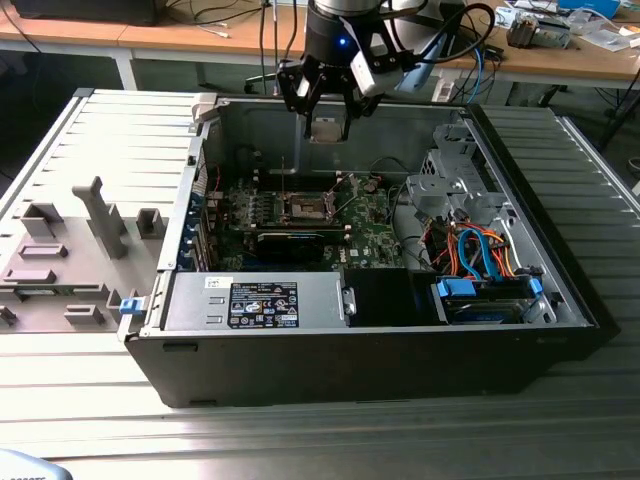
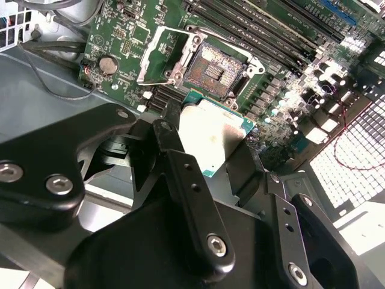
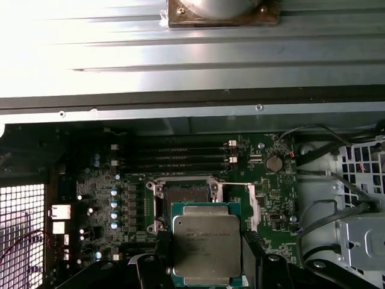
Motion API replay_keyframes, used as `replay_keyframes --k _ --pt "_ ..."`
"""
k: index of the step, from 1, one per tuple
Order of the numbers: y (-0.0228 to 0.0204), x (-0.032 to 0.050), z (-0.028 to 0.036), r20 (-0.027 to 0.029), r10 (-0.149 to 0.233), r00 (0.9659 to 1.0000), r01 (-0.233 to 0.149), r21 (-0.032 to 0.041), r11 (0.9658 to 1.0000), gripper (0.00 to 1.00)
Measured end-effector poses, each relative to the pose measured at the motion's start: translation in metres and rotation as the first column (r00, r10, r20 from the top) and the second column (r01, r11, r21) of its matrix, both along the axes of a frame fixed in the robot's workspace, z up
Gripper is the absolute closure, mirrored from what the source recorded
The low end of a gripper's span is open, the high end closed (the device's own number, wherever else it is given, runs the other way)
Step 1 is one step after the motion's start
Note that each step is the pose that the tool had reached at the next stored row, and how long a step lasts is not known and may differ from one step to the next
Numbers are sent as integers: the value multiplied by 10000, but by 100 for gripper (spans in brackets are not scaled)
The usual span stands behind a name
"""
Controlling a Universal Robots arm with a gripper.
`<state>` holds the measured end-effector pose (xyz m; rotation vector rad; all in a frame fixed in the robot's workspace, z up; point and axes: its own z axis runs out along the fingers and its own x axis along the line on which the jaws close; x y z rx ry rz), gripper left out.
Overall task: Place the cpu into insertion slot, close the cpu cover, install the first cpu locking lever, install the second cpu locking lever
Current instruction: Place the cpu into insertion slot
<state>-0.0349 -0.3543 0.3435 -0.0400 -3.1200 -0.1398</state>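
One cpu (image 3: 206, 244) sits clamped by its edges in the gripper (image 1: 328, 120), well above the insertion slot (image 3: 183, 191). The cpu cover (image 2: 148, 57) stands open beside the slot, leaving it bare for seating.

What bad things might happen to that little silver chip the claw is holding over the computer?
1. The claw pinches the chip just by its edges, up in the air. If it slips, the chip may fall onto the green board.
2. The open socket looks like a snug fit. If the chip comes down tilted or off-centre, it might jam or hurt the socket.
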Motion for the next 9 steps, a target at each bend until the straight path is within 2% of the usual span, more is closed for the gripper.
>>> replay_keyframes --k 9 --pt "-11 0 -22 0 0 10000 0 0 10000 45"
